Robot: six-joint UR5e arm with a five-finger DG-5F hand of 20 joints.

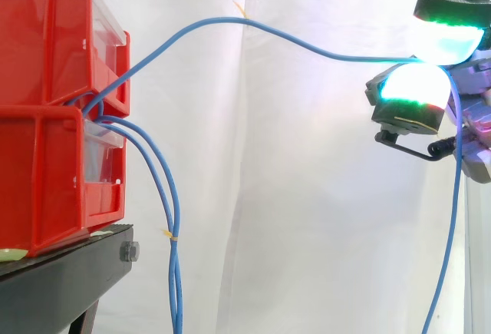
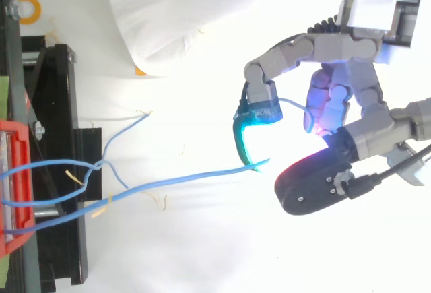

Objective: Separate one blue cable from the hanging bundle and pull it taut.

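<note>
One blue cable (image 1: 230, 19) comes out between the two stacked red bins (image 1: 46, 42) and runs right in a shallow arc to my hand (image 1: 418, 88). Two glowing fingertip pads are pinched on it, one above the other, so the hand is shut on the cable. Past the pinch its free end drops down along the right edge. The other blue cables (image 1: 173, 219) hang together below the bins. From above, the same cable (image 2: 188, 177) stretches from the bins to the curled fingers of the hand (image 2: 343, 94).
The bins sit on a black stand (image 1: 61, 280) at the left, before a white curtain (image 1: 307, 196). Small yellow tags mark the held cable (image 1: 240, 9) and the hanging cables (image 1: 170, 234). A yellow ring (image 2: 28, 7) lies at the top left.
</note>
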